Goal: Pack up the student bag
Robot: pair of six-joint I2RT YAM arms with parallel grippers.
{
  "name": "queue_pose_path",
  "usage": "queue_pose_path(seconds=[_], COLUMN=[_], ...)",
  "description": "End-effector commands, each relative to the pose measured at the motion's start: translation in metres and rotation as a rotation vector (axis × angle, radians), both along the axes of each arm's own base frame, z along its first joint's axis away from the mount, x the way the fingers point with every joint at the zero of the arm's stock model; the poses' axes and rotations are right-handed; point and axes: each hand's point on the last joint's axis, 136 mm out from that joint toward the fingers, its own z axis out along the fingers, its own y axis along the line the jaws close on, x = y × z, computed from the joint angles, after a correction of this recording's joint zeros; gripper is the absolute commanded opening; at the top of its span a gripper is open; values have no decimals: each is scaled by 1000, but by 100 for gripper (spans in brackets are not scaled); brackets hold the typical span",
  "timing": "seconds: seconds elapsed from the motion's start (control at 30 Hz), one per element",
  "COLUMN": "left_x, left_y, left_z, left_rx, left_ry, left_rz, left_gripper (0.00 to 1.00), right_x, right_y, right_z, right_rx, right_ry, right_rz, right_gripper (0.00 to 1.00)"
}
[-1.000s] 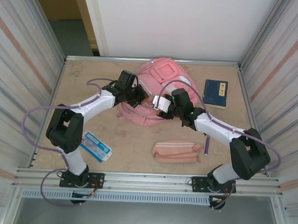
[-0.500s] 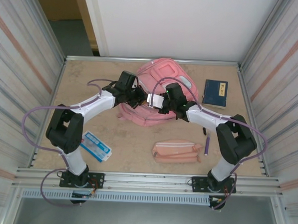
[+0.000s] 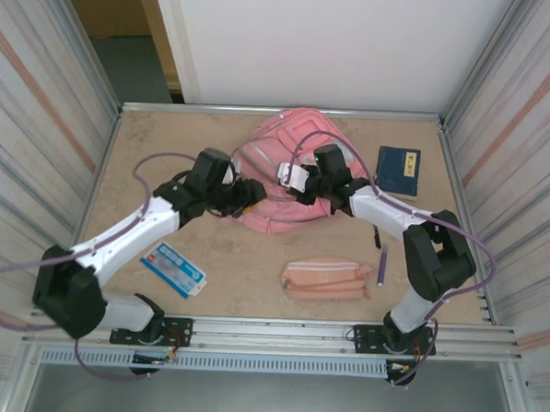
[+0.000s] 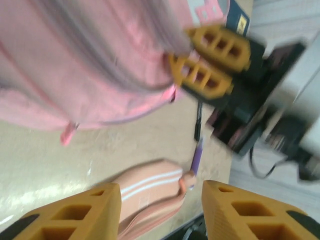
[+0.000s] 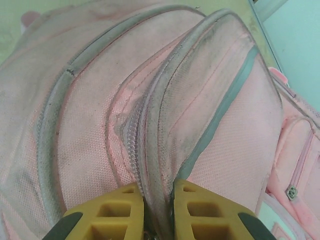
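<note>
The student bag (image 3: 282,165), soft and pink with grey-edged zips, lies at the back middle of the table. My right gripper (image 3: 303,191) is on its front. In the right wrist view it (image 5: 157,192) is shut on a raised fold of bag fabric (image 5: 160,125) beside a zip. My left gripper (image 3: 253,193) hovers at the bag's left front edge. In the left wrist view it (image 4: 161,192) is open with nothing between its fingers. The same view shows the bag (image 4: 85,65) and the right gripper's yellow fingers (image 4: 202,75) pinching it.
A pink pencil pouch (image 3: 327,276) (image 4: 145,185) lies at the front middle, a purple pen (image 3: 381,270) (image 4: 196,156) and a black pen (image 3: 377,237) to its right. A blue book (image 3: 399,170) sits back right, a blue-white packet (image 3: 173,268) front left. Metal walls enclose the table.
My right gripper moved onto the bag and shut on a fold of it. My left gripper let go of the bag, opened and rose towards the front; the bag stayed about where it was.
</note>
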Motion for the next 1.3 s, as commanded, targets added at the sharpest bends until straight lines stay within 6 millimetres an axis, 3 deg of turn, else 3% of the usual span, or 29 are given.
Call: queue_pose_path(seconds=[0.0, 0.13, 0.53, 0.73, 0.8, 1.0, 1.27], left_x=[-15, -15, 12, 32, 35, 34, 24], left_y=[10, 7, -29, -23, -24, -32, -10], left_z=[-38, -61, -89, -100, -100, -92, -89], left_rx=[144, 205, 293, 387, 394, 354, 403], left_ry=[-9, -42, -157, -203, -225, -290, -336], left_rz=[-34, -58, -169, -125, -126, -174, -201], left_gripper=[54, 56, 54, 51, 48, 26, 5], right_x=[10, 10, 7, 2, 1, 4, 6], right_y=[3, 5, 9, 12, 12, 7, -4], right_z=[58, 68, 74, 83, 83, 82, 65], right_rx=[173, 224, 260, 294, 297, 292, 247], right_ry=[-1, 23, 61, 73, 73, 59, 66], right_rz=[-37, -35, -19, -4, -6, -23, -61], right_gripper=[0, 0, 0, 0, 0, 0, 0])
